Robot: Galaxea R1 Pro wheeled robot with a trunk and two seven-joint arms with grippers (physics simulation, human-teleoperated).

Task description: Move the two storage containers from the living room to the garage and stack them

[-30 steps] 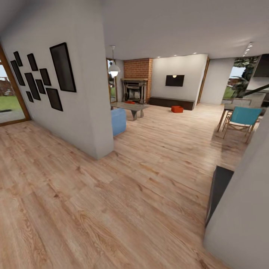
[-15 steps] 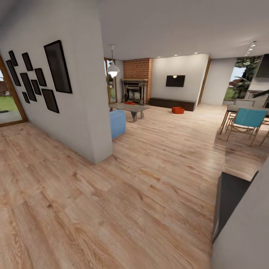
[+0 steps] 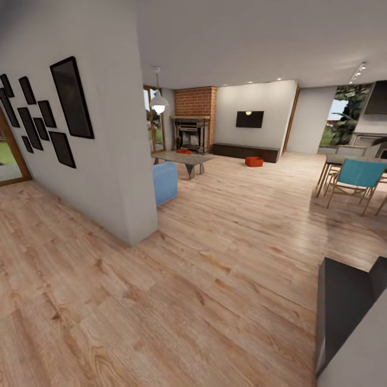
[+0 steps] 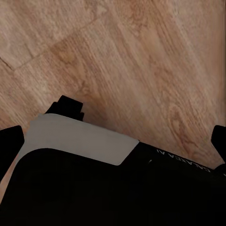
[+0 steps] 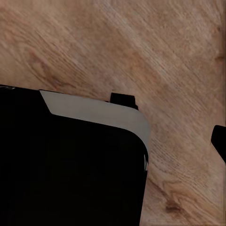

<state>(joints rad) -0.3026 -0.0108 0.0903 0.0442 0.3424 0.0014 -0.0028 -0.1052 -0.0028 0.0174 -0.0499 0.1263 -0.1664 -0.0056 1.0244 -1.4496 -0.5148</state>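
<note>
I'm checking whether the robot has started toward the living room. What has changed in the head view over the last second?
Only the camera moved: the whole view shifted as the robot advanced over the wood-plank floor, the picture wall sliding left. Both orange-red containers stay put, one on the floor by the dark low cabinet, one on the coffee table. Nothing was grasped or released.

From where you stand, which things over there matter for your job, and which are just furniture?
Part of the job:
- orange-red box on the wood floor by the long dark cabinet
- second orange-red box on the low table

Just lying about:
- blue seat
- turquoise chair
- fireplace
- wall TV
</note>
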